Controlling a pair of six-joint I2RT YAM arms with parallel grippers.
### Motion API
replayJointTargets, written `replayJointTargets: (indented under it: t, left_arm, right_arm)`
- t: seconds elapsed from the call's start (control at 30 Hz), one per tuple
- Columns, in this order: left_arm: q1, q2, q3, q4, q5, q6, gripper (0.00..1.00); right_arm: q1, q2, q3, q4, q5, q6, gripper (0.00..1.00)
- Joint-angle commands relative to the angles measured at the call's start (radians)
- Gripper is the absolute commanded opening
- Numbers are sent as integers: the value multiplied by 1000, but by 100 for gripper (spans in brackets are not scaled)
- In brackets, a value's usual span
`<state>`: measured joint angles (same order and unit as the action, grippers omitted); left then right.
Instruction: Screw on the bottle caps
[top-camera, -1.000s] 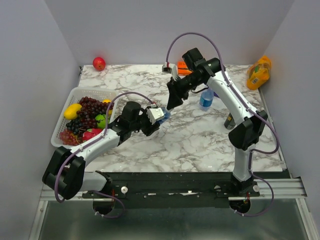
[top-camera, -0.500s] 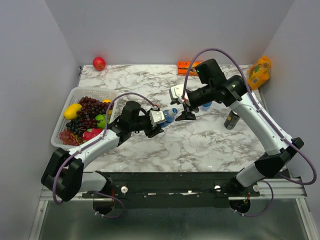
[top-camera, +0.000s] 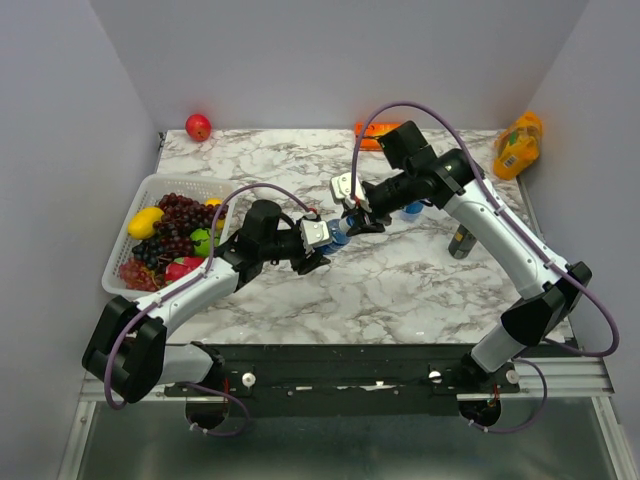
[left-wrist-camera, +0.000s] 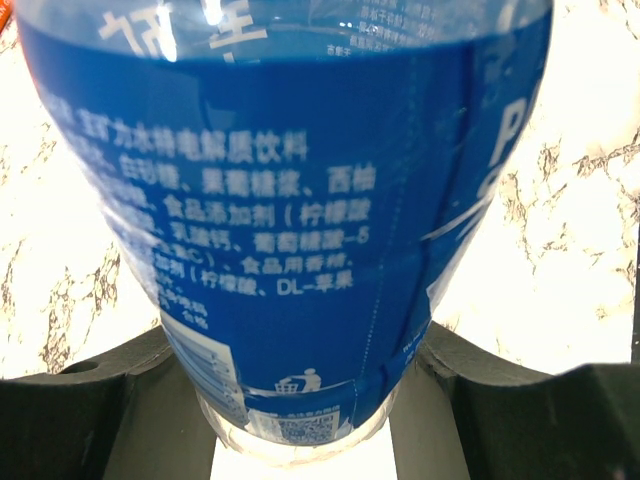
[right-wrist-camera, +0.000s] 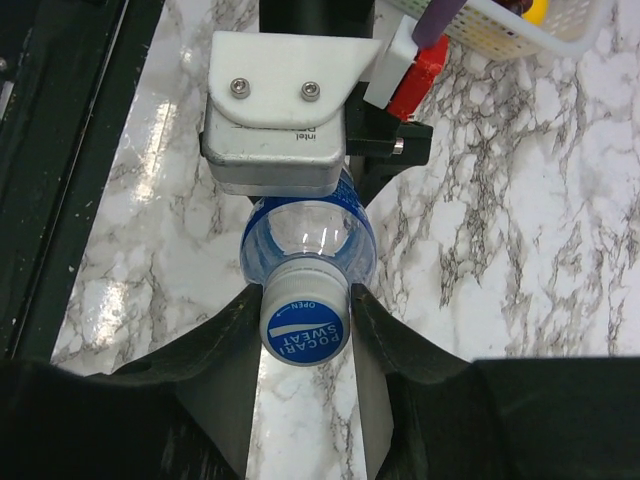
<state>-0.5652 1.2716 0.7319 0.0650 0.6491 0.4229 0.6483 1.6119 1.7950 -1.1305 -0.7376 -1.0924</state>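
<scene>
To the right of the fruit basket and above the table, a bottle is being pinched around its lower body by the left pincer, its blue cap is being pinched by the right pincer, and farther right a second bottle is being partly hidden by the right arm.

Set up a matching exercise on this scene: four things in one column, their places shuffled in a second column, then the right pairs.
1. bottle cap
2. bottle
3. red apple
4. white basket

A. far left corner of the table
B. along the table's left edge
C. gripped by the right gripper, on the bottle's neck
D. held in the left gripper

Pairs: 1-C, 2-D, 3-A, 4-B
</scene>
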Motion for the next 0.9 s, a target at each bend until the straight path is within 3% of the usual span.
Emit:
replayJointTargets:
  t: [0.0,0.37,0.67,0.87]
  left_arm:
    - [-2,0,29,-1,34,13,0]
    - [-2,17,32,7,37,16,0]
    - [-4,18,40,12,34,10,0]
    - [-15,6,8,128,-86,-94,0]
  right_arm:
    - [7,3,29,-6,15,61,46]
    - [-13,-40,14,52,40,197,52]
    - [-16,-40,6,54,33,230,36]
    - [-35,6,41,95,38,460,22]
